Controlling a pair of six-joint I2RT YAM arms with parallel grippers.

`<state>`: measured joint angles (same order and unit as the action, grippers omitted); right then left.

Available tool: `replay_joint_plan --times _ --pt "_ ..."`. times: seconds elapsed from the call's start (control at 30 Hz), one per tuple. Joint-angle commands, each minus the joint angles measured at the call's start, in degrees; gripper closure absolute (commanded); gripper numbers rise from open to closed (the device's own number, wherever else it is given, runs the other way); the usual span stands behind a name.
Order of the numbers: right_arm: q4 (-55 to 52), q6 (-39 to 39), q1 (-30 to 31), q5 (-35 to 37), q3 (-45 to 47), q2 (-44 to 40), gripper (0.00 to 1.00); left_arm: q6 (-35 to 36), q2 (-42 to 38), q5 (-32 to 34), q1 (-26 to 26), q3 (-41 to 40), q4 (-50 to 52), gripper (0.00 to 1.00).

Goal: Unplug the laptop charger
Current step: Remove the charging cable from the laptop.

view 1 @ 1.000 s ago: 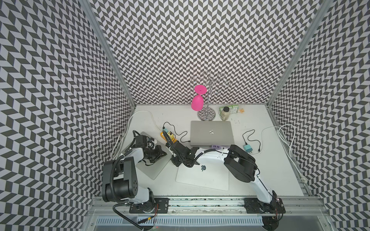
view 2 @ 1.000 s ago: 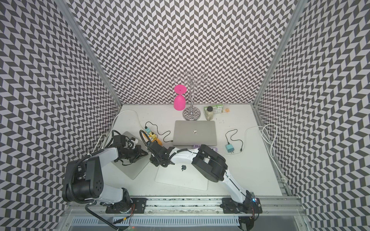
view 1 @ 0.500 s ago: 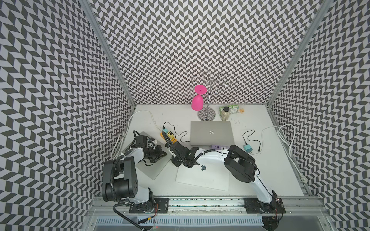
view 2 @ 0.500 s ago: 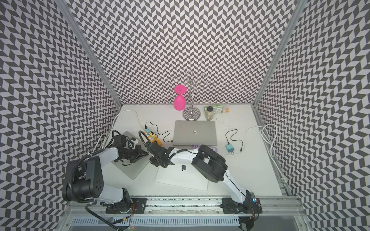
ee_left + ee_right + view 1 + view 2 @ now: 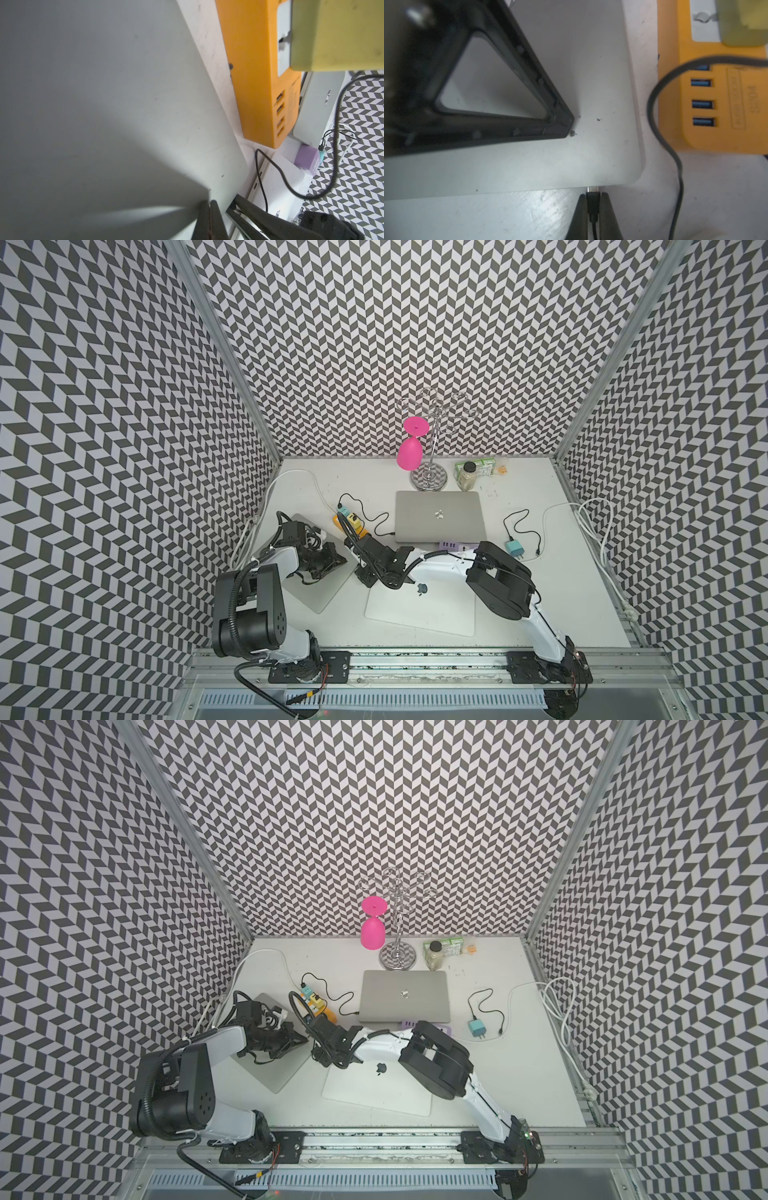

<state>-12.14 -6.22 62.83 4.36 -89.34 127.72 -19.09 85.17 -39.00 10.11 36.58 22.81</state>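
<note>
The left gripper [image 5: 338, 562] was closed. Its joined tips pressed down on the lid of the grey laptop [image 5: 320, 593] near a corner, and in the right wrist view they showed as a black triangle resting on the lid. This looked like a brace. The pull would probably go best with firm downward pressure there, so that the laptop could not slide along with the plug.

The charger plug [image 5: 592, 205], a black USB-C connector, sat at the laptop's edge by that corner. A short metal stub [image 5: 592, 189] showed between its body and the port, but whether it was fully seated or partly drawn could not be told.

The right gripper [image 5: 593, 196] was clamped on the plug's housing, one jaw on each side, with the thin cable [image 5: 593, 226] running back between them. Holding the housing rather than the cable seemed the sound choice.

The draw should likely run straight away from the laptop's edge and level with the table, without twist or lift, since levering sideways could bind the connector.

To the right, near the laptop's corner, lay the orange power strip [image 5: 716, 128]. A thick dark cable [image 5: 654, 104] looped over it and might snag on a long retreat.
</note>
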Motion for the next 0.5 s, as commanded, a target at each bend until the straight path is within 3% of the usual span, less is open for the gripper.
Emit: replay_joint_plan --times 0.0,0.47 --pt "-2.67 2.58 0.01 1.63 0.87 -2.06 1.0 0.54 0.27 -0.47 -0.43 0.52 0.57 1.0" --pt "-1.8 0.94 0.01 0.96 0.91 -3.0 0.99 0.55 0.19 -0.6 -0.37 0.64 0.66 1.0"
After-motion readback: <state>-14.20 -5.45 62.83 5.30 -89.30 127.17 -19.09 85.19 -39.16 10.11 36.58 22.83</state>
